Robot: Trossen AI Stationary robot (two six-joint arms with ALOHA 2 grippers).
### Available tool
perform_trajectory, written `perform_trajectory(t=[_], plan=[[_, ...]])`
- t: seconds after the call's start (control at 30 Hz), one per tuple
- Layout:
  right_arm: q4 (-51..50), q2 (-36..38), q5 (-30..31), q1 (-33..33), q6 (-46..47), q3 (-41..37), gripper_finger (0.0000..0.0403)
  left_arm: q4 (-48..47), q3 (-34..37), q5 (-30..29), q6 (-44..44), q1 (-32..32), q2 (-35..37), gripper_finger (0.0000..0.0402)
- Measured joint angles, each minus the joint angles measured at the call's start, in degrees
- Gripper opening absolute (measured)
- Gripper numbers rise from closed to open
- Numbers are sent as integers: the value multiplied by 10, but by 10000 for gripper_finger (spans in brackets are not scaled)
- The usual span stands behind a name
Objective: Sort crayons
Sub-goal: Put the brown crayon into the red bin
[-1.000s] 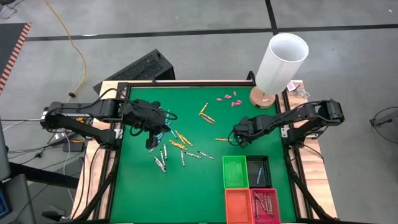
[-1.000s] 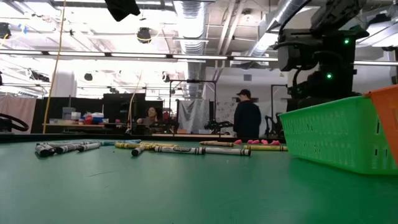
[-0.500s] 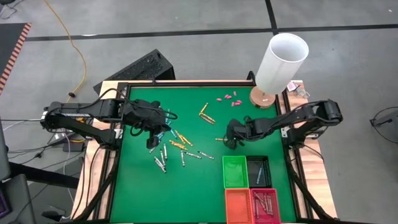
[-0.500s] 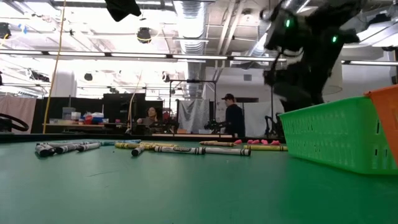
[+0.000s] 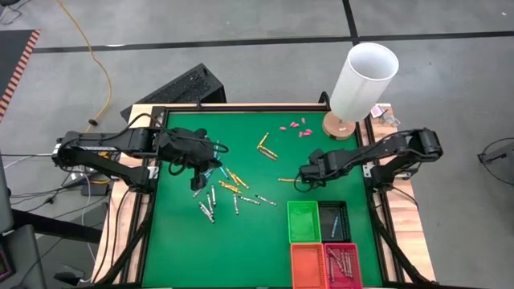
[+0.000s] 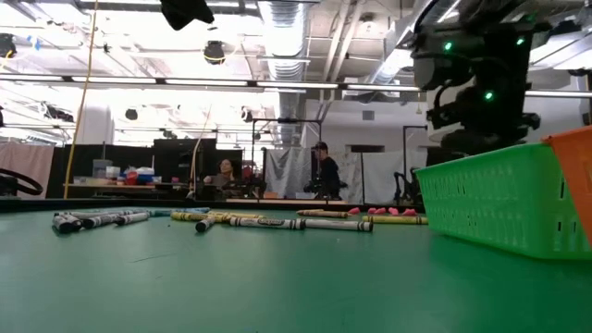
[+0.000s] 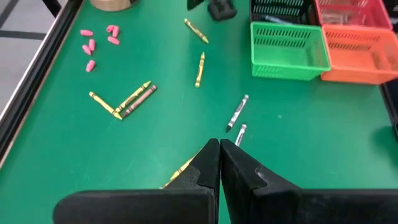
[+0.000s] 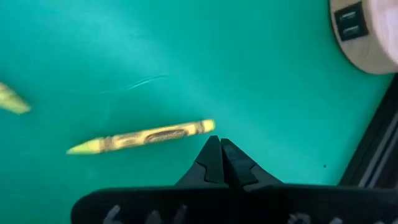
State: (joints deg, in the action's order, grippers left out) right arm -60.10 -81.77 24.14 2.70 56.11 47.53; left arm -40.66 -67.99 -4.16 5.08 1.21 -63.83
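Crayons (image 5: 217, 193) lie scattered across the green table (image 5: 241, 249), most near the left gripper (image 5: 201, 183), whose fingers are pressed together, empty. The right gripper (image 5: 302, 180), likewise closed on nothing, hovers beside a yellow crayon (image 8: 146, 137), just beyond the green basket (image 5: 303, 221); pink pieces (image 5: 295, 127) and a white lamp (image 5: 359, 80) stand at the far edge.

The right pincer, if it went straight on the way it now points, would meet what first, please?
Most likely the yellow crayon, which lies crosswise just ahead of the shut right pincer on the green mat. How high the pincer is above the mat is unclear, so it might pass over it.
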Motion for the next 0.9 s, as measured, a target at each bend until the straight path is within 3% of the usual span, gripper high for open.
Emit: perform_trajectory(t=[0.43,0.9], plan=[[57,-109,-27,-10,-33,1,0,3,0,7,15,0,0,0],[124,-120,-21,-12,-85,16,0,10,0,5,1,0,0,0]])
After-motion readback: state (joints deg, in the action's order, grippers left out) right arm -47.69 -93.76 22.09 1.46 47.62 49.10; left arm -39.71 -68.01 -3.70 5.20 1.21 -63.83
